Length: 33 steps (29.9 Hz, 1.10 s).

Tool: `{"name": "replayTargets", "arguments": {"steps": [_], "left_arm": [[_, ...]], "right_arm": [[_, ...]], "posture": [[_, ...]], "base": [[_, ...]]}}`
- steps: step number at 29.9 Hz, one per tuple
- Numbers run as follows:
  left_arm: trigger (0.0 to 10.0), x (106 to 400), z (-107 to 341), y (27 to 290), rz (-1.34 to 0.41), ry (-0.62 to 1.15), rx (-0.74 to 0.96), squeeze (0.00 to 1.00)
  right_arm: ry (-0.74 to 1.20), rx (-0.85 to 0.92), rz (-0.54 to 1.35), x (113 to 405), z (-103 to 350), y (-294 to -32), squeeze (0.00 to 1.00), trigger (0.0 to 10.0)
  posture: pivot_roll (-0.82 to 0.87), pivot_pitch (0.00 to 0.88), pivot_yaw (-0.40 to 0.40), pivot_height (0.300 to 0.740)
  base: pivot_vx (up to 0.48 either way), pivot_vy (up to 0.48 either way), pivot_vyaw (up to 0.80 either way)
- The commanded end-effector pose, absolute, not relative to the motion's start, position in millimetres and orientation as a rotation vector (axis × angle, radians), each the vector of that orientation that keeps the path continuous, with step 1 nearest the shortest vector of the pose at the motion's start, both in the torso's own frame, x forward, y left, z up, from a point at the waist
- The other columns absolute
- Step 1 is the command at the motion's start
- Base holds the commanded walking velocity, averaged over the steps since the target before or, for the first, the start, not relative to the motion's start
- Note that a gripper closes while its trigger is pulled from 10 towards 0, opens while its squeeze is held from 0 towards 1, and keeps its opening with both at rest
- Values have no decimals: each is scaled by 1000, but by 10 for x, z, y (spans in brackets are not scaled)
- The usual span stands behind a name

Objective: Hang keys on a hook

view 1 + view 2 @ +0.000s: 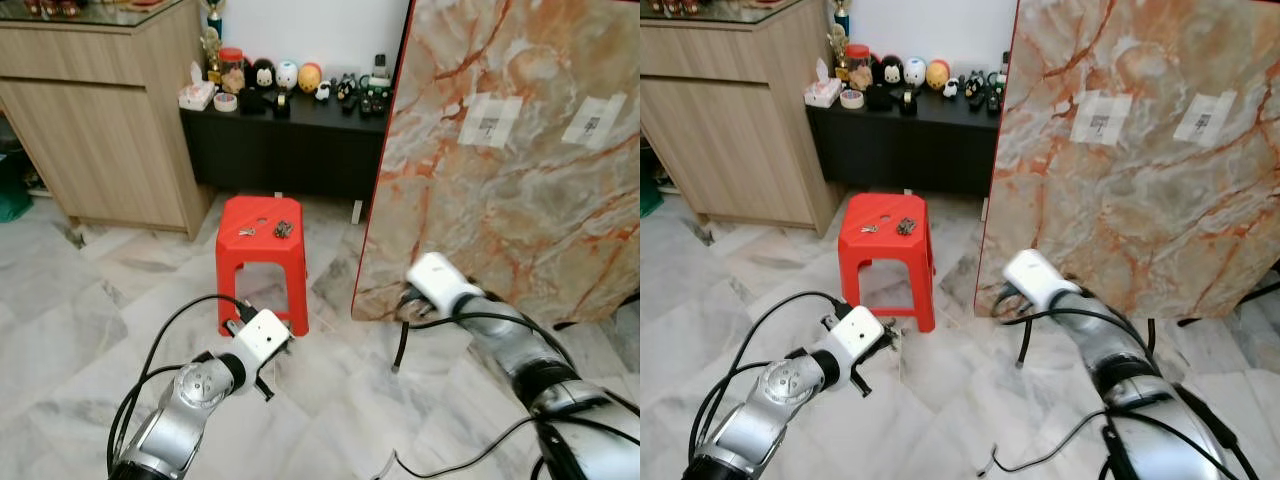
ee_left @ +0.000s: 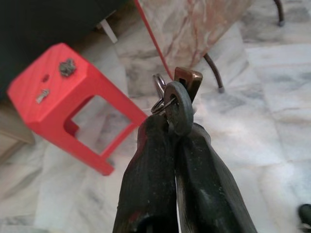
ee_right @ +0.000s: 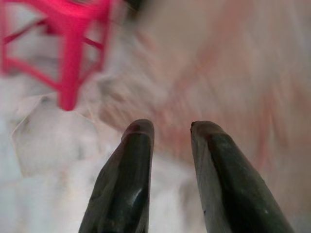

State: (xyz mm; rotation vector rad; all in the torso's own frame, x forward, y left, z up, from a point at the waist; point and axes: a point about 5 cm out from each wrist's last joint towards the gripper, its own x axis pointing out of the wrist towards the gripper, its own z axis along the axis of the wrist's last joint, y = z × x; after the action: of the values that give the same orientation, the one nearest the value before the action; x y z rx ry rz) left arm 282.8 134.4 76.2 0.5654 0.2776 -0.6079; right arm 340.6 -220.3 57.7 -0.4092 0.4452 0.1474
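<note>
So, the keys (image 2: 176,99) are already being held: in the left wrist view the left gripper (image 2: 171,133) is being kept pinched shut on a ring with a round grey tag and a brownish key sticking out past the tips. From the head camera that gripper (image 1: 262,340) is being carried low over the marble floor (image 1: 80,330), just in front of the red stool (image 1: 262,255). A couple of small metal bits (image 1: 283,229) are being left on the stool's top, maybe more keys, too small to tell.

The right gripper (image 3: 170,133) is being held with its fingers apart and nothing between them, pointed toward the base of the marble-patterned panel (image 1: 510,160) leaning on the right.

Progress-wise, the pickup part is looking done, and the hanging part is not yet being started. No hook is being made out anywhere; two pale taped patches (image 1: 490,120) are sitting high on the panel, but what they are can't be told. Finding the hook and threading the ring over it is what's being left.
</note>
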Motion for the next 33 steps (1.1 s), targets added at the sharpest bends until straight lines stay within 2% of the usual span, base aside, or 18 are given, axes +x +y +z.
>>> {"name": "replayTargets", "arguments": {"steps": [1,3,6,7,11,17,22,25,33], "left_arm": [[10000,2850,828,1205,-640,219,549,0],[10000,2862,839,1129,-653,195,546,0],[10000,2861,863,1047,-641,166,520,0],[10000,2861,863,1047,-641,166,520,0],[10000,2850,880,939,-614,135,465,0],[10000,2821,917,715,-661,82,425,0],[10000,2839,949,658,-648,60,412,0],[10000,2852,978,653,-640,43,388,0],[10000,2843,959,665,-652,48,405,0]], "right_arm": [[553,-268,20,3193,311,-2323,0,10000],[635,-153,-73,2951,47,-2349,0,10000],[774,-84,-160,2607,-277,-2338,0,10000],[774,-84,-160,2607,-277,-2338,0,10000],[912,-10,-206,2222,-583,-2222,0,10000],[1064,21,-223,1797,-848,-2070,0,10000],[1075,64,-209,1753,-880,-1995,0,10000],[1062,76,-191,1826,-852,-1959,0,10000],[1029,76,-216,1957,-779,-2015,0,10000]], "posture": [[48,0,-68,728],[48,0,-68,728],[66,0,-70,728],[66,0,-70,728],[62,0,-61,728],[81,0,-63,728],[79,0,-62,728],[77,0,-61,728],[80,0,-61,728]], "base": [[0,0,0],[0,0,0],[0,0,0],[0,0,0],[0,0,0],[0,0,0],[0,0,0],[0,0,0],[306,0,0]]}}
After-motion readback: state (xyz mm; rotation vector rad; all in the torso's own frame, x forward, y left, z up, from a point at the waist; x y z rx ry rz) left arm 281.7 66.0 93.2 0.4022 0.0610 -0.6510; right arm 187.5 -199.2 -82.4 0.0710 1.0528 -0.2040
